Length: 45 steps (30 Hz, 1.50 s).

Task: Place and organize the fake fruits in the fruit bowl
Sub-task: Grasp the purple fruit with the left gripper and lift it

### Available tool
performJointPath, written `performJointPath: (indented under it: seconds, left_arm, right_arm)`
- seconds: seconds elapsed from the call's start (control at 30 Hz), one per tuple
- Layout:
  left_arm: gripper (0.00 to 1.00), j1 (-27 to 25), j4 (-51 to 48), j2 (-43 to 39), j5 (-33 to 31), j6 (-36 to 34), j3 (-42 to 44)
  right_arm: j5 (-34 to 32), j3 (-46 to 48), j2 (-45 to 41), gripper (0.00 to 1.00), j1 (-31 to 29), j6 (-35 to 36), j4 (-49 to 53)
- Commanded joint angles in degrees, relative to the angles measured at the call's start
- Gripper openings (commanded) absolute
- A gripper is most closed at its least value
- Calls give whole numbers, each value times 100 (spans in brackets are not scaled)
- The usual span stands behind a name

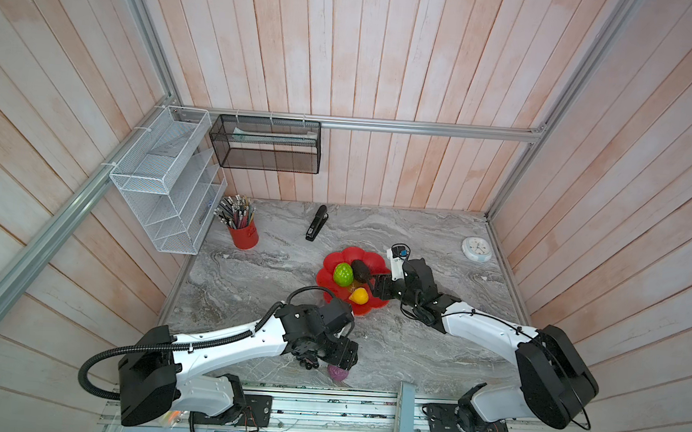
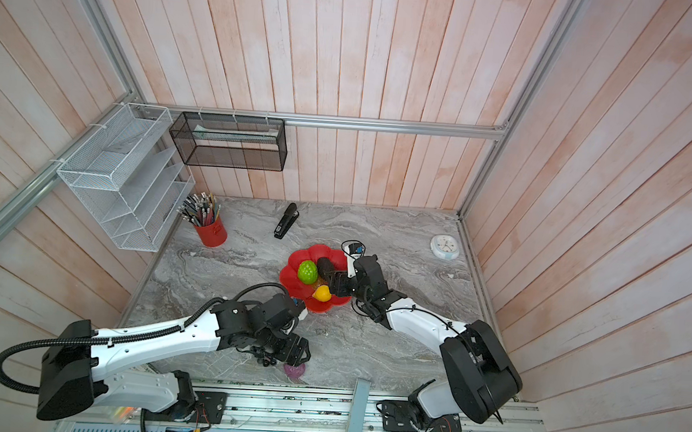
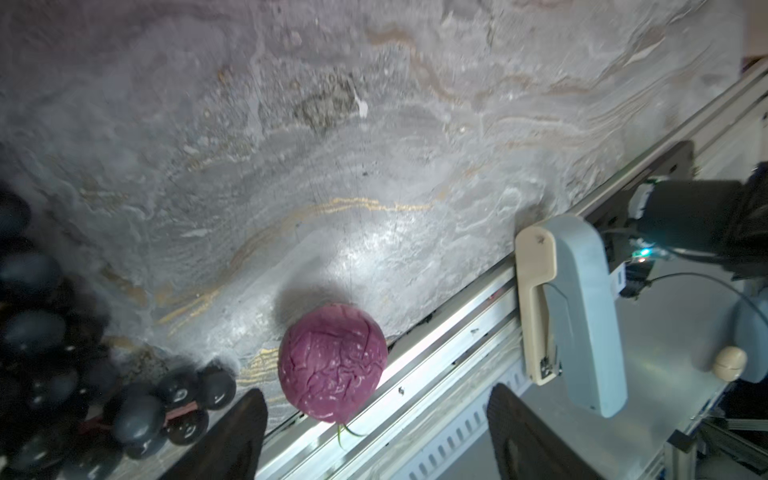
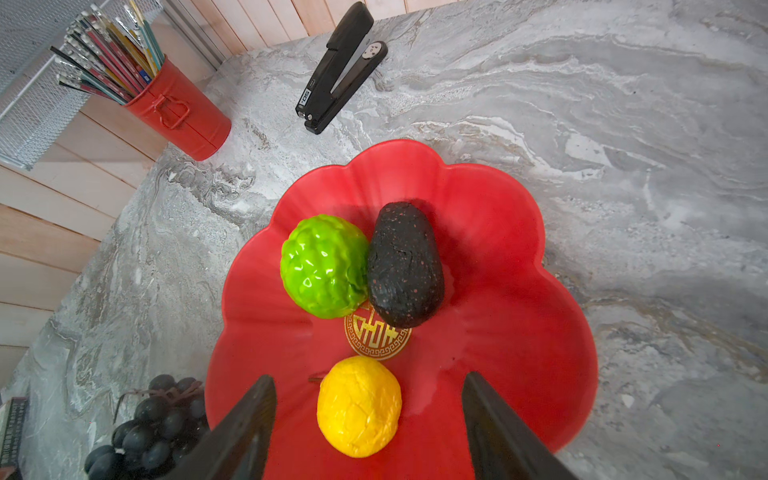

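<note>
By the table's (image 3: pixel 291 166) near edge the left gripper (image 3: pixel 376 392) gapes empty over the purple fruit (image 3: pixel 332 365), likely lining up a grab, while the right gripper (image 4: pixel 368 376) gapes empty above the fruit bowl (image 4: pixel 519 291).

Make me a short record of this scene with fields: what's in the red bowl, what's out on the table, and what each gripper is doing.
container: fruit bowl, red, scalloped rim
in bowl: green fruit, avocado, yellow fruit
on table: purple fruit near the front edge; grape bunch close by
left gripper: open, aimed at the purple fruit, not gripping
right gripper: open, above the yellow fruit
left to place: two
</note>
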<state>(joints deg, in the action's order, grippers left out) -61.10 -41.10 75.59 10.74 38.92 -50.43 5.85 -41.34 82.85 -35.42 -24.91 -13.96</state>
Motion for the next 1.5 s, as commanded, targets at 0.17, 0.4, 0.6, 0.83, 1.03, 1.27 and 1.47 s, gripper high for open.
performJointPath:
  seconds: [0.17, 0.4, 0.6, 0.83, 1.03, 1.27, 1.47]
  left_arm:
    - [86, -224, -385, 702, -145, 212, -10]
    - [86, -271, -200, 1016, 59, 151, 14]
    - [79, -271, -55, 1173, 109, 100, 25]
    - [66, -274, 52, 1291, 170, 107, 95]
    - [46, -266, 49, 1090, 136, 101, 104]
    - [40, 55, -299, 436, 128, -245, -422]
    - [40, 1207, 1, 205, 215, -565, -990]
  right_arm:
    - [15, 200, -76, 72, 36, 38, -256]
    - [6, 287, -144, 72, 69, 35, -302]
    - [5, 379, -139, 72, 90, -17, -402]
    - [29, 390, -142, 72, 106, -6, -384]
    - [30, 405, -180, 72, 128, -39, -420]
    - [-28, 448, -333, 72, 125, -14, -420]
    - [-157, 531, -471, 72, 132, -72, -582]
